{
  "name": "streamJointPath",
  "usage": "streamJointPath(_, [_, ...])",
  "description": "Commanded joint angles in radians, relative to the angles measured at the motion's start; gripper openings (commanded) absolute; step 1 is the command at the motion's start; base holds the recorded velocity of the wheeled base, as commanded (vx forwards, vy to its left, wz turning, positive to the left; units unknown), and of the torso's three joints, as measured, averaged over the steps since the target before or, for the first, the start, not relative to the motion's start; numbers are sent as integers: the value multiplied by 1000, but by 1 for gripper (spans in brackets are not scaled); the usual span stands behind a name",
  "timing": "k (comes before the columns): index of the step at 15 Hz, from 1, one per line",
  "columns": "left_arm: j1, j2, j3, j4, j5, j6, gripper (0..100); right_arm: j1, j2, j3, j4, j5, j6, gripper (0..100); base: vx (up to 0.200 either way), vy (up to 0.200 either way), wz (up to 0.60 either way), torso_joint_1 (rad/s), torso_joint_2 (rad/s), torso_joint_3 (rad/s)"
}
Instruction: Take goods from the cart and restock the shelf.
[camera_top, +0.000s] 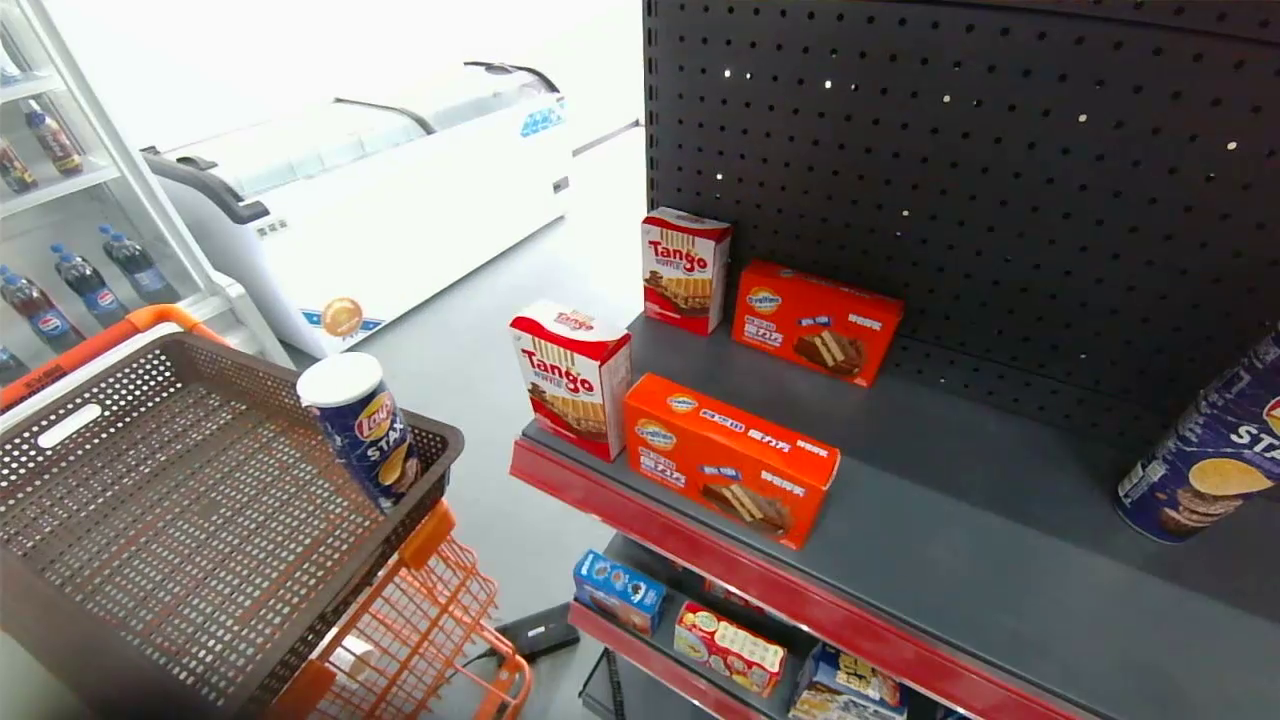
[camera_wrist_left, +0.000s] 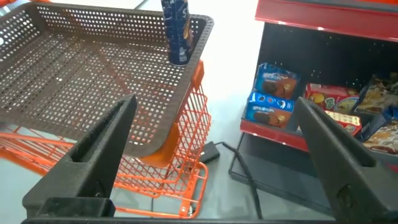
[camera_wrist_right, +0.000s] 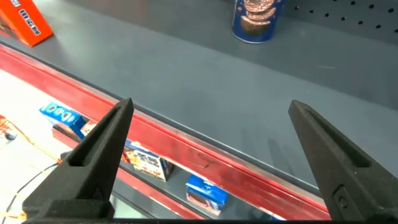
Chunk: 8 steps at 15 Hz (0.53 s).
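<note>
Head view: brown basket (camera_top: 180, 480) sits on top of the orange cart (camera_top: 420, 620), on the left. A blue can (camera_top: 362, 428) with a white lid stands in the basket's far corner, against the rim on the shelf side and leaning a bit. To the right is the grey shelf (camera_top: 960, 500) with its red front edge and a black pegboard (camera_top: 950, 150) behind. On the shelf, the front wafer box (camera_top: 570, 380) stands at the left end by the edge, with the front orange box (camera_top: 730, 460) just beside it. The back wafer box (camera_top: 685, 270) and back orange box (camera_top: 815, 322) stand near the pegboard. A second blue can (camera_top: 1205, 455) is on the shelf further right, well apart from the boxes. A white freezer (camera_top: 400, 190) stands behind.

Left wrist view: left tool (camera_wrist_left: 213, 106) is released, fingers spread wide, and hangs low in front of the cart. The basket (camera_wrist_left: 74, 62) is beyond it, with the blue can (camera_wrist_left: 176, 31) at its corner. Blue cookie boxes (camera_wrist_left: 273, 93) sit on a lower shelf.

Right wrist view: right tool (camera_wrist_right: 211, 106) is released too, fingers wide apart, and hangs over the shelf's red front edge (camera_wrist_right: 186, 146). The second blue can (camera_wrist_right: 255, 18) stands upright on the shelf near the pegboard. A corner of the front orange box (camera_wrist_right: 25, 22) shows at the side.
</note>
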Motion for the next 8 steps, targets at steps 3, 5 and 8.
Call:
streamJointPath(3, [5, 186, -172, 44, 43, 9, 100, 0, 0, 0, 0, 0, 0, 100, 0, 0, 0, 0, 0, 0])
streamJointPath(5, [0, 467, -333, 46, 59, -8, 100, 0, 0, 0, 0, 0, 0, 100, 0, 0, 0, 0, 0, 0])
streamJointPath(8, [-79, 706, -419, -32, 109, -46, 100, 0, 0, 0, 0, 0, 0, 100, 0, 0, 0, 0, 0, 0])
